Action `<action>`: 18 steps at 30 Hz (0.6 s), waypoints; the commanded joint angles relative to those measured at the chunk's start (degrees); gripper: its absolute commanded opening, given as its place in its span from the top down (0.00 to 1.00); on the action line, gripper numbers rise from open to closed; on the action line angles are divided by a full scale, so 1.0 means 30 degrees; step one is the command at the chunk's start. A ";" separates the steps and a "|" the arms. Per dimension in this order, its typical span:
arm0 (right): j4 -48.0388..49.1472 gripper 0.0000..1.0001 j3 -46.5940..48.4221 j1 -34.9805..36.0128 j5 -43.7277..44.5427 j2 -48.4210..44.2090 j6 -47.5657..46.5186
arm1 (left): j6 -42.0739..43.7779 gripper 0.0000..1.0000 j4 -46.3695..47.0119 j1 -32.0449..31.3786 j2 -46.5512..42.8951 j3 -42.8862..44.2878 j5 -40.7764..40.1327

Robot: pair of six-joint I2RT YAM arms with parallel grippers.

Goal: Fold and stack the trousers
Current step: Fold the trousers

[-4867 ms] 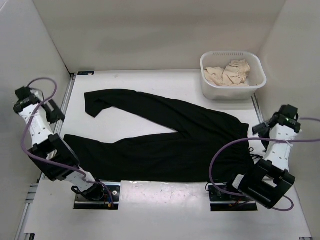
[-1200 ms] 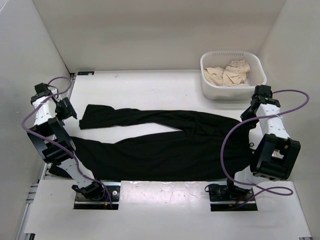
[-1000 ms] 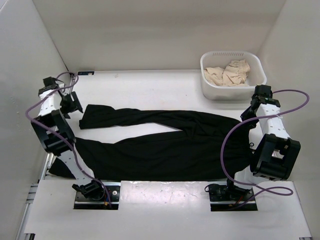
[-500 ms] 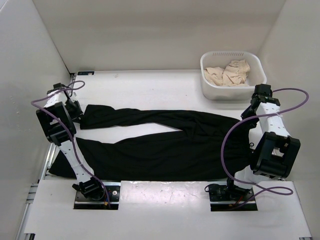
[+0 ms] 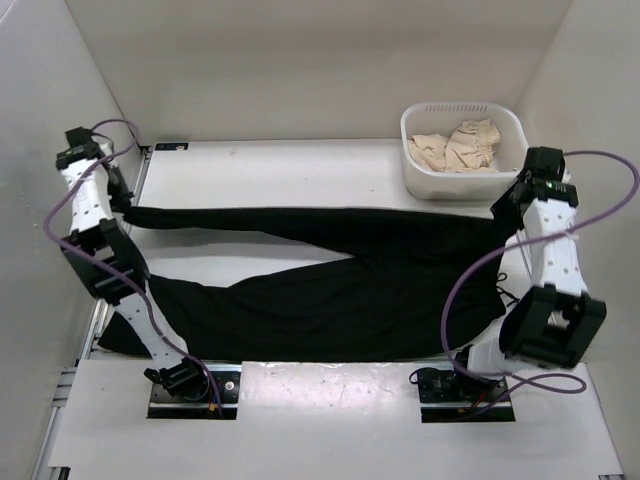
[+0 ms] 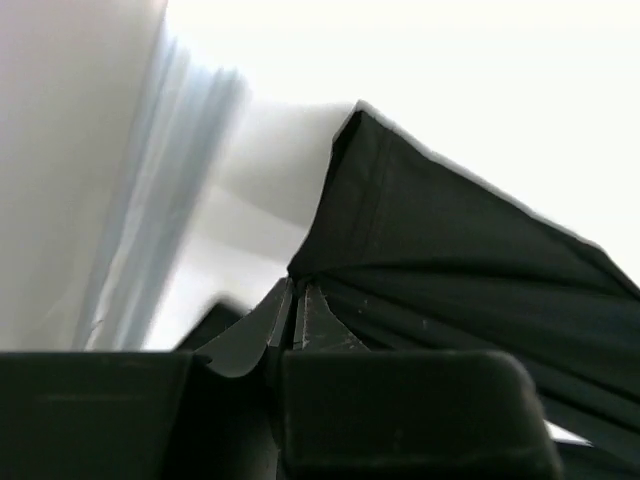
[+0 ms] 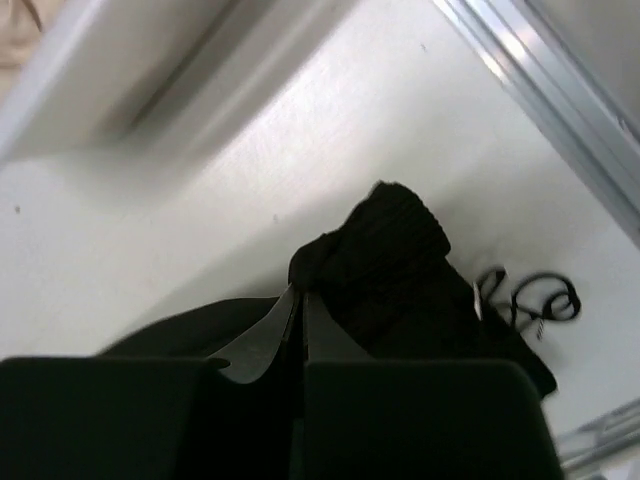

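free: far table (image 5: 290,175) | obstacle: basket (image 5: 460,186) far-right | walls (image 5: 40,100) apparently tight

Top view: trousers (image 5: 330,290) near leg partly hidden behind left arm (image 5: 100,262), waist by right arm (image 5: 550,240) | left wrist: rail (image 6: 150,200) blurred | right wrist: basket (image 7: 90,90) cut off

The trousers (image 5: 330,300) are matt black cloth (ribbed where bunched), the table (image 5: 300,170) smooth white with a slight sheen, the basket (image 5: 450,186) smooth white plastic.

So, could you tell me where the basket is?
In the top view, the basket sits in the far right corner, just beyond the trousers and the right arm.
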 commanded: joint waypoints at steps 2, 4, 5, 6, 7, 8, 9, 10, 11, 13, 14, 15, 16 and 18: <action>-0.2391 1.00 -0.2814 -0.0538 0.0063 -0.3706 0.0081 | 0.0018 0.86 -0.0868 0.2644 -0.4095 -0.3865 -0.3628; -0.3038 1.00 -0.5682 -0.1006 0.0065 -0.5726 0.0522 | 0.0018 0.86 -0.0460 0.3992 -0.6028 -0.7555 -0.3630; -0.3040 1.00 -0.6795 -0.1009 0.0065 -0.6459 0.0697 | 0.0018 0.86 -0.0226 0.4344 -0.6615 -0.8844 -0.3630; -0.3040 1.00 -0.7937 -0.1212 0.0065 -0.7829 0.0698 | 0.0018 0.86 0.0095 0.4638 -0.7665 -1.0075 -0.3630; -0.3040 1.00 -0.9805 -0.1417 0.0065 -0.8394 0.0698 | 0.0018 0.86 0.0621 0.5105 -0.8111 -1.1218 -0.3630; -0.3504 1.00 -1.0520 -0.1419 0.0065 -0.9241 0.0901 | 0.0018 0.86 0.0829 0.5110 -0.8434 -1.3144 -0.3630; -0.3683 1.00 -1.1107 -0.1419 0.0065 -0.9597 0.0903 | 0.0018 0.86 0.1063 0.5371 -0.8814 -1.3888 -0.3630; -0.3685 1.00 -1.1548 -0.1593 -0.0109 -0.9862 0.0903 | 0.0018 0.86 0.1501 0.5576 -0.8818 -1.4969 -0.3630; -0.3917 1.00 -1.2046 -0.1595 -0.0110 -1.0329 0.0903 | 0.0018 0.86 0.1708 0.5578 -0.8992 -1.5328 -0.3833; -0.3919 1.00 -1.2051 -0.1800 -0.0110 -1.0594 0.0903 | 0.0018 0.86 0.2118 0.5754 -0.8994 -1.5537 -0.4096; -0.3919 1.00 -1.1877 -0.1800 -0.0110 -1.0597 0.0903 | 0.0018 0.86 0.2120 0.5754 -0.8994 -1.5218 -0.4099; -0.3919 1.00 -1.1353 -0.1800 0.0122 -1.0597 0.0903 | 0.0018 0.86 0.2120 0.5754 -0.8820 -1.4866 -0.4099; -0.3919 1.00 -1.0912 -0.1800 0.0414 -1.0394 0.0700 | 0.0018 0.86 0.2120 0.5754 -0.8818 -1.4428 -0.4099; -0.4093 1.00 -0.9888 -0.1976 0.0417 -0.9633 0.0466 | 0.0018 0.86 0.1683 0.5551 -0.8818 -1.2847 -0.3864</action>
